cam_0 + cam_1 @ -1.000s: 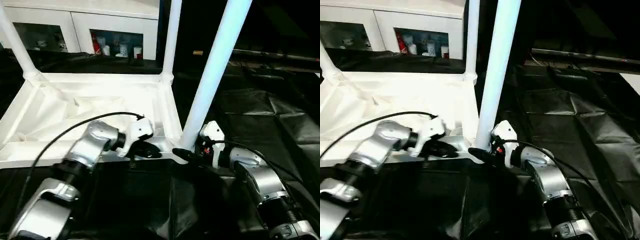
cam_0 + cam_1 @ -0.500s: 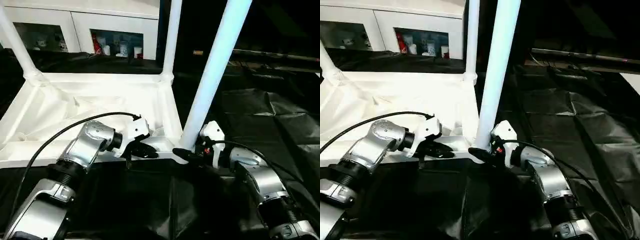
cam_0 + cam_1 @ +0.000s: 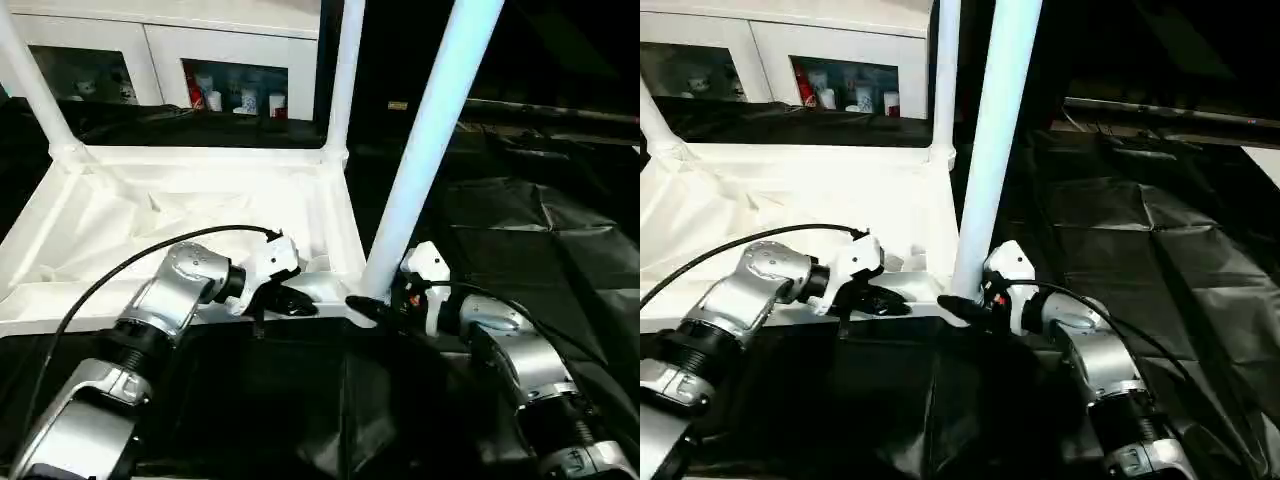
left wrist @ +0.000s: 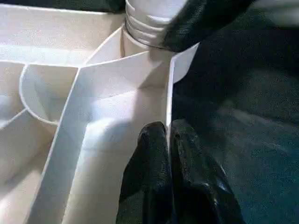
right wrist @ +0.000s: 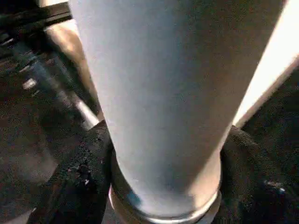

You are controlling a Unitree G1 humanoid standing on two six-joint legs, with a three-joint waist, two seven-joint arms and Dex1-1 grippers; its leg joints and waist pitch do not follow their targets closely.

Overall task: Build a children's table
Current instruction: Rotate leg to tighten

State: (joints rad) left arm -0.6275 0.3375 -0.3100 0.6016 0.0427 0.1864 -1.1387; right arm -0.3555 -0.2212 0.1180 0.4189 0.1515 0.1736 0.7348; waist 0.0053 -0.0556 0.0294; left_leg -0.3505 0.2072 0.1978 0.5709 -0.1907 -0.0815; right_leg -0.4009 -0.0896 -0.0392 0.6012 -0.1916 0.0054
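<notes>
The children's table top [image 3: 180,200] lies upside down, white, ribs showing. Two legs stand in its far corners [image 3: 343,80] [image 3: 30,85]. A third leg [image 3: 425,150] rises tilted from the near right corner socket [image 4: 140,44]. My right gripper [image 3: 372,305] is closed around the base of that leg, with a black finger [image 5: 79,177] on either side of the tube [image 5: 159,93]. My left gripper [image 3: 295,300] sits at the near rim just left of that corner. Its two fingers [image 4: 154,163] pinch the thin rim wall [image 4: 169,102].
A white cabinet [image 3: 230,60] with glass doors and small items inside stands behind the table top. A crumpled black sheet [image 3: 540,230] covers the ground to the right and in front. A black cable [image 3: 150,255] arcs over my left forearm.
My left gripper's fingers have come together on the near rim and the wrist has shifted slightly. The right gripper and the leg it holds have stayed in place.
</notes>
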